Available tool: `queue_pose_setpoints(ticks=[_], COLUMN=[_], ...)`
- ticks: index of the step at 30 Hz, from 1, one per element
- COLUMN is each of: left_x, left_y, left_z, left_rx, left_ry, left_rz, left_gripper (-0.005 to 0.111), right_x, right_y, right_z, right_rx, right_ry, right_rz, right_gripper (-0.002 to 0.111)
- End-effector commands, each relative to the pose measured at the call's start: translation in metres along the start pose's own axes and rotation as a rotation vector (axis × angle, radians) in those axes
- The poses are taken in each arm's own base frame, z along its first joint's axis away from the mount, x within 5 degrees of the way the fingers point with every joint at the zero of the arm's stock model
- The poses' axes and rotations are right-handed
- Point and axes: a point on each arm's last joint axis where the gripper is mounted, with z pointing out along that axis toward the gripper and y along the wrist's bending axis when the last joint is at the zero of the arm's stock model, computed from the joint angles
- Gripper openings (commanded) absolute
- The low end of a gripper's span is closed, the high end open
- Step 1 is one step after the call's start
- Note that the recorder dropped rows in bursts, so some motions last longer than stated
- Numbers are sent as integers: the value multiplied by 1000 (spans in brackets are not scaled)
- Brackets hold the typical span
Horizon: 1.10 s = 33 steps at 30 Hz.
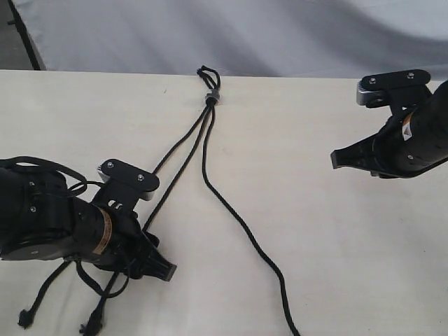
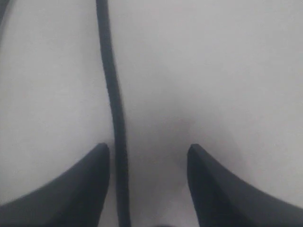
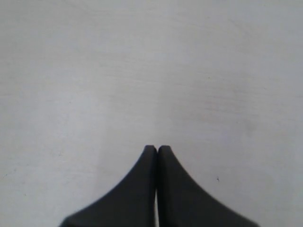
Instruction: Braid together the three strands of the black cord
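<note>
Soft, even light throughout. Ext. view sharp; worktop (image 1: 336,266) bright, shadows faint. Wrist views dimmer, grey, out of focus: strand (image 2: 113,109) & left gripper (image 2: 147,145) edges blurred.

black cord (image 1: 204,157): matte, woven fibre, slightly rough; surface (image 1: 336,238): pale, smooth, matte (faint wood grain); cloth backdrop (image 1: 280,35): grey, wrinkled.

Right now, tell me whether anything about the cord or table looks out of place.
Nothing looks damaged or spilled. The black cord lies unbraided: two strands run to the left fingers, which stand open astride one, while the third strand trails alone. The right fingers are shut, clear of the cord.
</note>
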Motion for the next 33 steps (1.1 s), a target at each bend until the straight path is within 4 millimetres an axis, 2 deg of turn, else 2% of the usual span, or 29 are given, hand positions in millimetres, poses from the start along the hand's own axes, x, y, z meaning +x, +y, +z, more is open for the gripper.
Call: queue_pose_setpoints(ticks=[1, 5, 6, 10, 14, 16, 17, 19, 21, 23, 28, 33], left_x=[2, 2, 2, -3, -24, -39, -48, -55, -50, -39, -18, 1], left_y=[-2, -2, -2, -3, 0, 11, 26, 57, 85, 99, 93, 76], left_z=[5, 7, 7, 5, -14, -28, -36, -37, -26, -12, 18, 25], left_rx=[3, 2, 2, 0, -54, -146, -231, -314, -338, -350, -260, -190], left_ry=[15, 22, 22, 8, -33, -32, -29, -17, 21, 85, 130, 205], left_rz=[1, 1, 1, -8, 54, 128, 159, 99, 10, -25, -31, -86], left_gripper=[35, 5, 0, 0, 0, 0, 0, 0, 0, 0, 0, 0], right_x=[-3, -3, -3, -3, -3, -3, -3, -3, -3, -3, -3, -4], right_y=[-1, -1, -1, -1, -1, -1, -1, -1, -1, -1, -1, 0], right_z=[0, 0, 0, 0, 0, 0, 0, 0, 0, 0, 0, 0], right_rx=[-4, -5, -5, -6, -6, -6, -6, -6, -6, -7, -7, -14], right_ry=[-25, -29, -29, -26, -26, -26, -26, -26, -26, -28, -28, -43], right_rz=[1, 1, 1, 5, 5, 5, 5, 5, 5, 5, 5, 5], right_gripper=[-1, -1, -1, -1, -1, -1, -1, -1, -1, -1, -1, -1])
